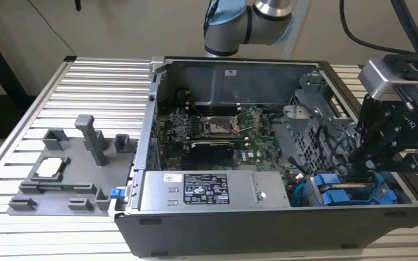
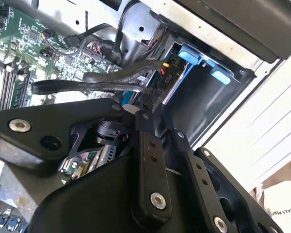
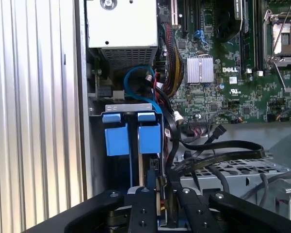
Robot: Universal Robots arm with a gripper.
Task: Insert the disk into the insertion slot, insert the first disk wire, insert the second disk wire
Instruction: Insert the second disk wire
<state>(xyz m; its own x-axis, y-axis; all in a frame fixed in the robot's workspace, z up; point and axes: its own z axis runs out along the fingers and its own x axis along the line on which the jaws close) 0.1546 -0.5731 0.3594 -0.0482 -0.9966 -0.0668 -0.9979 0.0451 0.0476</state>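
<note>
Inside the drive cage (image 1: 318,136), the gripper (image 1: 354,169) hides its fingertips among black cables (image 3: 218,148); whether it grips anything I cannot tell. A blue-framed disk sits beside a bay that looks empty.

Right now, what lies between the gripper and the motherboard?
Black cables loop between the gripper and the green motherboard, above the grey drive cage, in the first wrist view.

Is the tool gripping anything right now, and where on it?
The tool looks shut on a black wire, close to its connector end by the drive cage.
</note>
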